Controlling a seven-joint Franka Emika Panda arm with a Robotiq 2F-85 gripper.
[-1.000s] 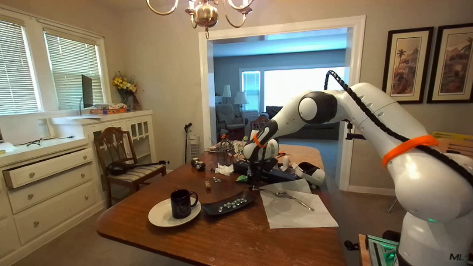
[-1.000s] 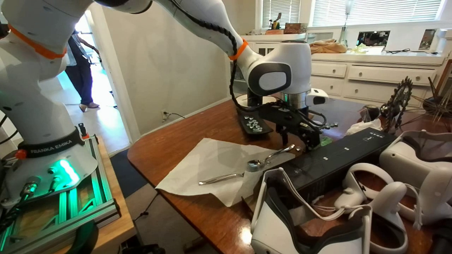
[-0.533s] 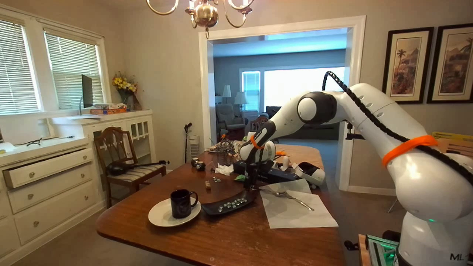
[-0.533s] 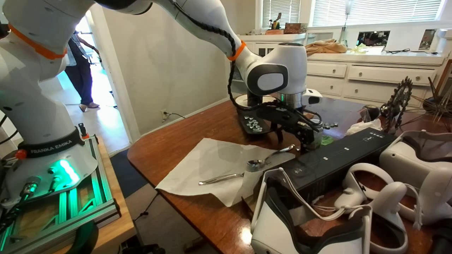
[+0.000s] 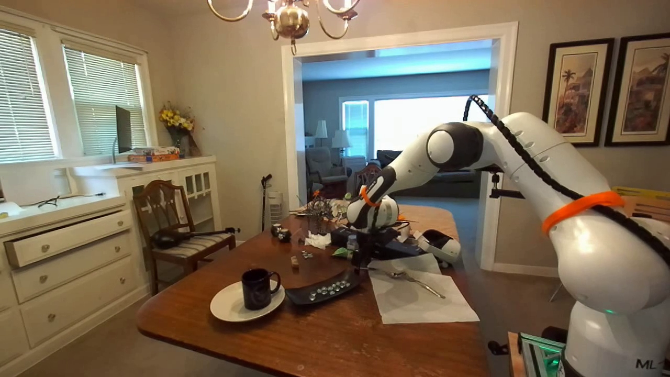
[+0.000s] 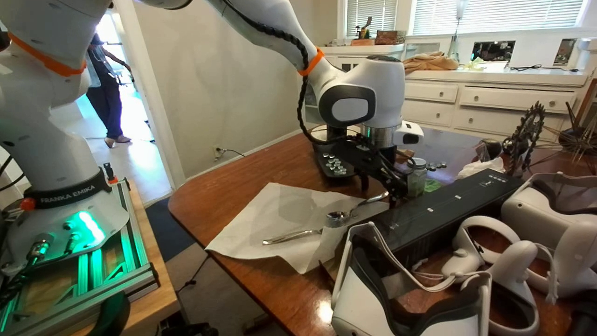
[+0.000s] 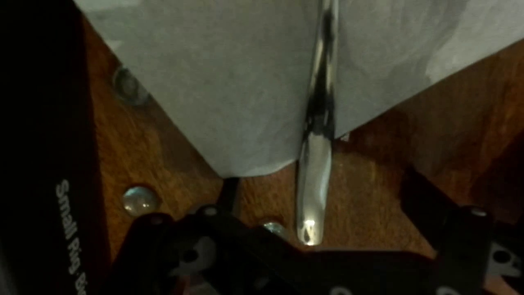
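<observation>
Pincer (image 7: 320, 178): in the wrist view its fingers stand wide apart, gripping nothing; their height above the counter (image 7: 360, 213) is hard to judge, so a low pass could scrape the wood.
Spoon (image 7: 319, 127): its silver handle lies between the fingers in that view, touching neither, across the paper (image 7: 229, 82) with the tip jutting past the edge; a grip on that slim, polished tip could slip or twist as the far end's weight pulls down.
Paper corner: it reaches the fingertip nearer the black box (image 7: 47, 164); fingers closing low could catch it and drag the whole sheet.
Beads (image 7: 140, 200): clear ones lie near that same finger, another near the handle's tip; a sideways sweep could set them rolling, or trap one against the handle.
Jar (image 6: 416, 181): in an exterior view it stands just beside the pincer, contact unclear; a wrist swing that way could tip it.
Second handle (image 6: 291, 237): it also rests on the paper, close to the spoon; a dragged sheet would likely carry it along.
Tray (image 5: 299, 298): in an exterior view it sits near the pincer with beads in it; a knock could scatter them.
Mug (image 5: 256, 289): upright on a plate (image 5: 222, 310) just beside the tray; a shoved tray could jolt it.
</observation>
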